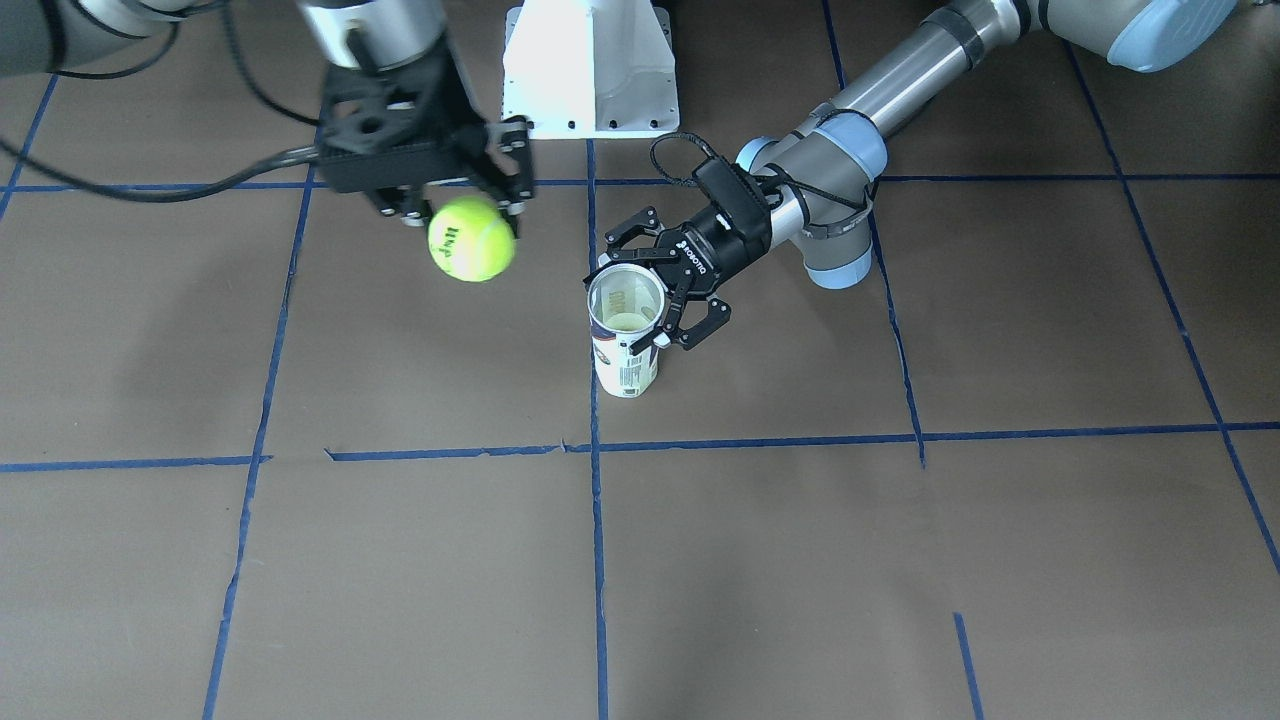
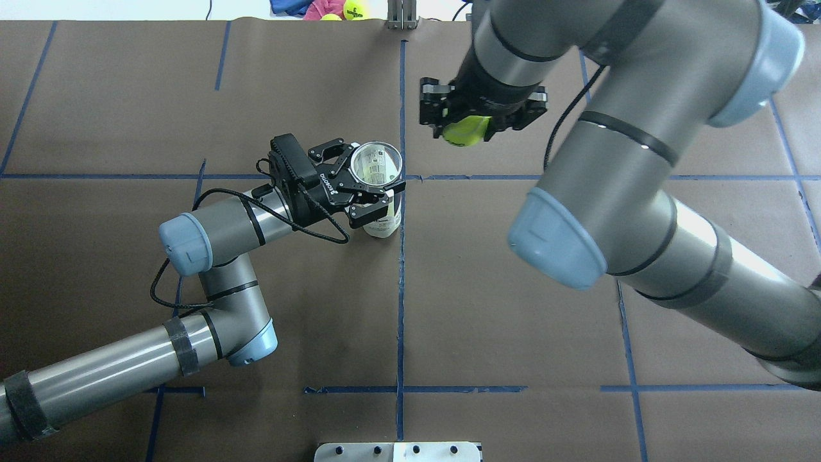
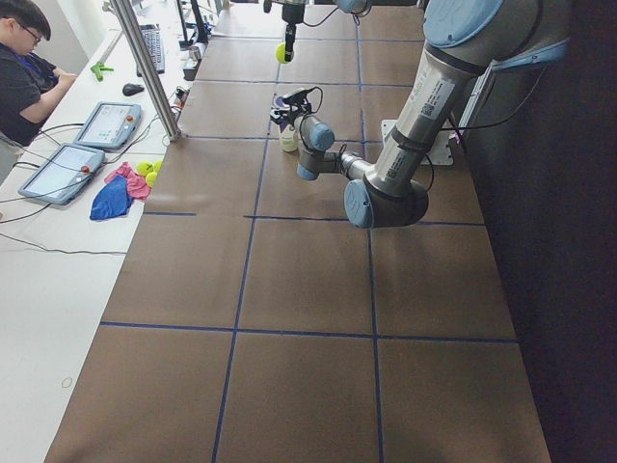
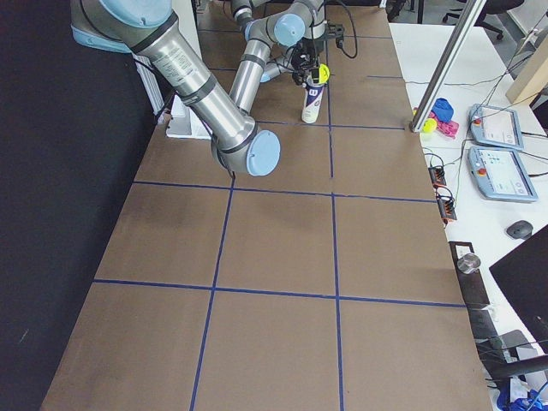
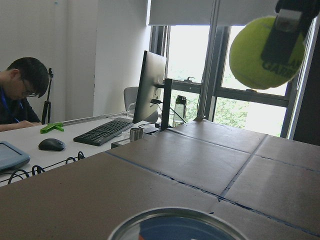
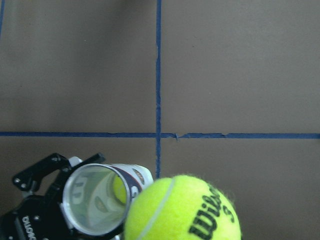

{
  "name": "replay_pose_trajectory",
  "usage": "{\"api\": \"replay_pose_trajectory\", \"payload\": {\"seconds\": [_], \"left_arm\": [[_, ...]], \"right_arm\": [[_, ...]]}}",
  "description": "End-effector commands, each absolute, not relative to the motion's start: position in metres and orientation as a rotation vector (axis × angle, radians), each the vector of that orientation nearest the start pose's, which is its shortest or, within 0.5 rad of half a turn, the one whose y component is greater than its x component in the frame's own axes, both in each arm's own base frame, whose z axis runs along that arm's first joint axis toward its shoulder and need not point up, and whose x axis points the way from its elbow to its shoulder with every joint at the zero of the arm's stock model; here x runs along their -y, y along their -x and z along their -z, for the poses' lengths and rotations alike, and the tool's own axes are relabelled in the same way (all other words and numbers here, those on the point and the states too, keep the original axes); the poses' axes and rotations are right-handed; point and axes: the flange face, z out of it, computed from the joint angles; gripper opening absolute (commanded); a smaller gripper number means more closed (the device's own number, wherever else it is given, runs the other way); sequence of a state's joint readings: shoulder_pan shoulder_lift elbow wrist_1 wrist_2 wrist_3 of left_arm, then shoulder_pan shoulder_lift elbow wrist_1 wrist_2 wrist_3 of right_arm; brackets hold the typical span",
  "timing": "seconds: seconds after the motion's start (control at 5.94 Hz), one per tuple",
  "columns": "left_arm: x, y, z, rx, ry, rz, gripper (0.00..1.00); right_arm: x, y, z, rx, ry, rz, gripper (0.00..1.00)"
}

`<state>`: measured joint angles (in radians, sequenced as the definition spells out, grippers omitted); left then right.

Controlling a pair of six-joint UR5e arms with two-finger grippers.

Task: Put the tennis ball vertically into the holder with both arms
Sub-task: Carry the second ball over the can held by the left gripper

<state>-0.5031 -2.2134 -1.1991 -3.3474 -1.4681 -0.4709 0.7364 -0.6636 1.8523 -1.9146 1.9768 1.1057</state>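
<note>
The tennis ball (image 6: 182, 210), at the lower right of the right wrist view, carries dark lettering that reads "Wilson", with a "3" beside it. The left gripper (image 2: 375, 172) bears white "ROBOTIQ" on its black body. The holder (image 1: 625, 365) shows a barcode, and its small print is unreadable.

tennis ball (image 6: 182, 210), open holder (image 6: 90, 205) just beside

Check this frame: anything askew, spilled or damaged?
Nothing serious. The holder stands upright in the left hand, the tennis ball is gripped by the right hand; only the blue tape line near it looks torn.
</note>
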Motion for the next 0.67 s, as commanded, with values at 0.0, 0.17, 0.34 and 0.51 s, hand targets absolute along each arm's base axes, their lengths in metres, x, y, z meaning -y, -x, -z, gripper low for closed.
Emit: {"api": "replay_pose_trajectory", "payload": {"seconds": [0.0,0.17,0.34,0.51], "left_arm": [[0.451,-0.522,-0.263,-1.383,-1.521,-0.267,0.89],[0.451,-0.522,-0.264,-1.383,-1.519,-0.269,0.89],[0.451,-0.522,-0.263,-1.383,-1.521,-0.267,0.89],[0.451,-0.522,-0.262,-1.384,-1.522,-0.266,0.89]], "right_arm": [[0.484,0.46,-0.006,0.858,-0.147,-0.103,0.0],[0.479,0.467,-0.005,0.859,-0.145,-0.092,0.0],[0.477,0.475,-0.006,0.854,-0.139,-0.084,0.01],[0.484,0.486,-0.011,0.852,-0.143,-0.083,0.03]]}}
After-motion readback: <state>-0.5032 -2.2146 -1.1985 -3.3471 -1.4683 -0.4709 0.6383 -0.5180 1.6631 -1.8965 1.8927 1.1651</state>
